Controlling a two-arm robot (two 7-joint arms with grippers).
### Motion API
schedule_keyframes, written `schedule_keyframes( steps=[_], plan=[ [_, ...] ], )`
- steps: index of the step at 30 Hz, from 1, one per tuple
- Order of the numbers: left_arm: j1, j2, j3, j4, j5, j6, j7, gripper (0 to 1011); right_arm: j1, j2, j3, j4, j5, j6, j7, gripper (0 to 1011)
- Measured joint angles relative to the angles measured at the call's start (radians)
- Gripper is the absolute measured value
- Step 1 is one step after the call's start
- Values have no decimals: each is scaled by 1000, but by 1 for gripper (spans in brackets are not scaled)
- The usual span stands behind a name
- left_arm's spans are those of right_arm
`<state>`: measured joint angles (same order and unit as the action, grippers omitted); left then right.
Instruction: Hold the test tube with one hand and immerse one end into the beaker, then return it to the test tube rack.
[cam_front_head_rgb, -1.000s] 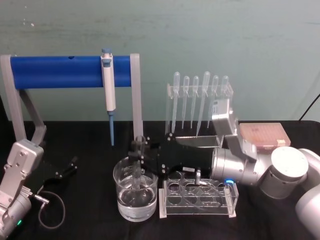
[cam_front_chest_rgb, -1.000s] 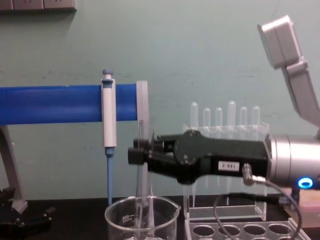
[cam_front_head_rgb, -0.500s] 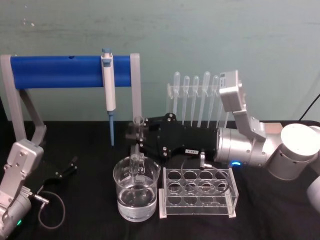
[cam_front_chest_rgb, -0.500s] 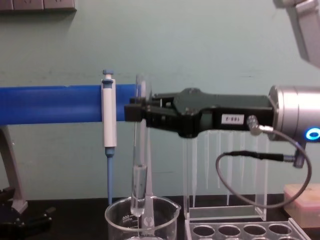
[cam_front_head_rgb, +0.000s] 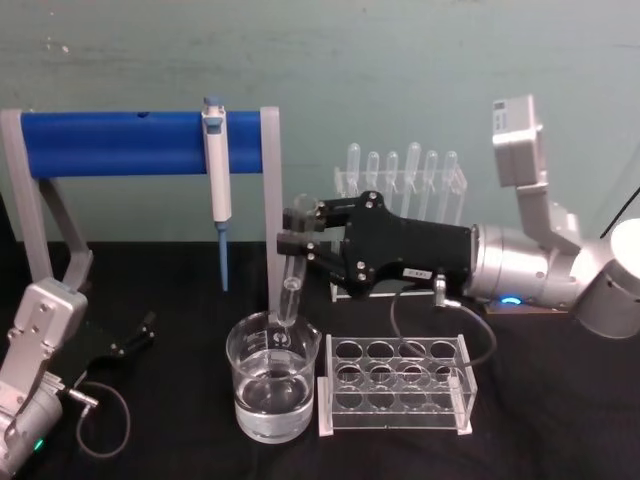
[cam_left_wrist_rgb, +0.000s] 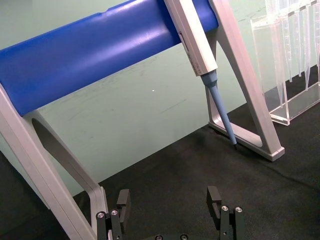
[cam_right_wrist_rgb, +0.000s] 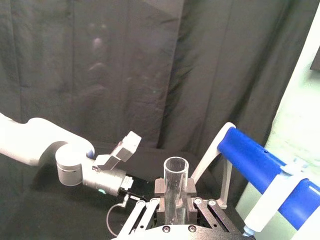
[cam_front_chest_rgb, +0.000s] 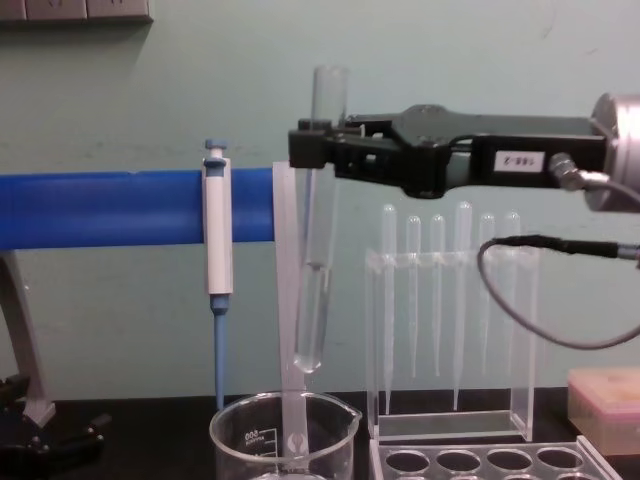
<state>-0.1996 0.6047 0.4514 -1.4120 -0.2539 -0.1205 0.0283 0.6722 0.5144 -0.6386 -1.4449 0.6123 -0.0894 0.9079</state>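
Note:
My right gripper (cam_front_head_rgb: 297, 241) is shut on the test tube (cam_front_head_rgb: 292, 276) near its rim and holds it almost upright over the beaker (cam_front_head_rgb: 273, 392). In the chest view the test tube (cam_front_chest_rgb: 314, 270) hangs from the right gripper (cam_front_chest_rgb: 316, 146) with its round bottom a little above the rim of the beaker (cam_front_chest_rgb: 285, 432), and liquid shows in its lower part. The right wrist view looks down on the open mouth of the test tube (cam_right_wrist_rgb: 175, 186) between the shut fingers. My left gripper (cam_left_wrist_rgb: 168, 200) rests open and empty low on the table at the left.
A clear rack with round holes (cam_front_head_rgb: 395, 386) stands right of the beaker. Behind it is a stand of thin pipettes (cam_front_head_rgb: 400, 185). A blue-and-white pipettor (cam_front_head_rgb: 217, 170) hangs from the blue bar frame (cam_front_head_rgb: 120, 143). A pink box (cam_front_chest_rgb: 605, 395) sits at the far right.
The right gripper has risen with the test tube and shifted slightly right, lifting the tube's lower end out of the beaker's water. The left arm has not moved.

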Motion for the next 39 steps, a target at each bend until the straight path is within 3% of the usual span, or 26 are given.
schedule_keyframes(
  steps=[11,22,30,39],
  plan=[
    [0,0,0,0,0,0,0,1000,-51,91,24,-108,21,28,-36,226],
    [0,0,0,0,0,0,0,1000,-172,196,91,-202,37,3,-92,227],
    [0,0,0,0,0,0,0,1000,-226,227,126,-215,22,-17,-116,227],
    [0,0,0,0,0,0,0,1000,-255,225,148,-199,0,-36,-120,227]
  ],
)
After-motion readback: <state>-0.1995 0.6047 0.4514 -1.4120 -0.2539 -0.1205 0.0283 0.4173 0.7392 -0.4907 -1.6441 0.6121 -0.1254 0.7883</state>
